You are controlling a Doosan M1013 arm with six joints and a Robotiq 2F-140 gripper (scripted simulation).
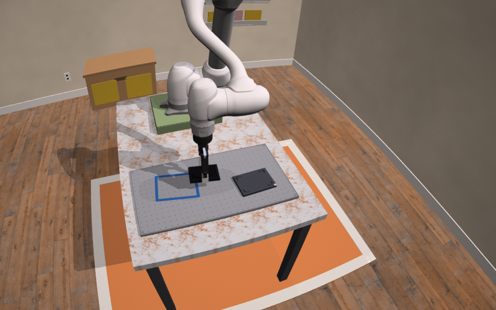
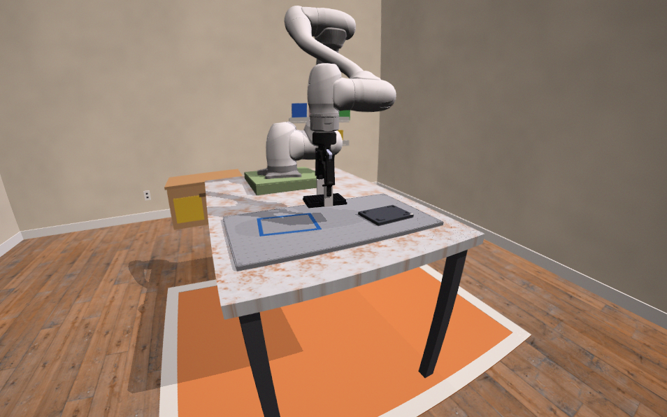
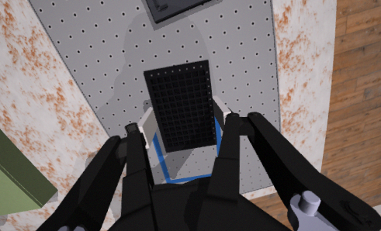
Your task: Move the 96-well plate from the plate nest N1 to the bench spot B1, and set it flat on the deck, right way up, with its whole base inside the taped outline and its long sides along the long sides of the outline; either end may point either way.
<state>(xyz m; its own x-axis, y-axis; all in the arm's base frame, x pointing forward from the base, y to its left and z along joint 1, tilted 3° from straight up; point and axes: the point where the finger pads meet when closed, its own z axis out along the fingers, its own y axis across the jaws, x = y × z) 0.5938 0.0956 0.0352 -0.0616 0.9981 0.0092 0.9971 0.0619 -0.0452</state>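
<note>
My claw point(image 3: 183, 118) is clamped on the long sides of the 96-well plate point(image 3: 181, 105), holding it in the air over the gray deck point(image 1: 219, 204), at the edge of the blue taped outline point(image 1: 177, 197) nearest the bare plate nest point(image 1: 253, 181). The plate's black, a grid of tiny wells, level. No readable labels.

A marble tabletop point(image 1: 219, 234) on black legs stands on an orange rug point(image 1: 242, 277), with a wooden cabinet point(image 1: 119, 77) behind it by the tan wall point(image 1: 50, 38).
</note>
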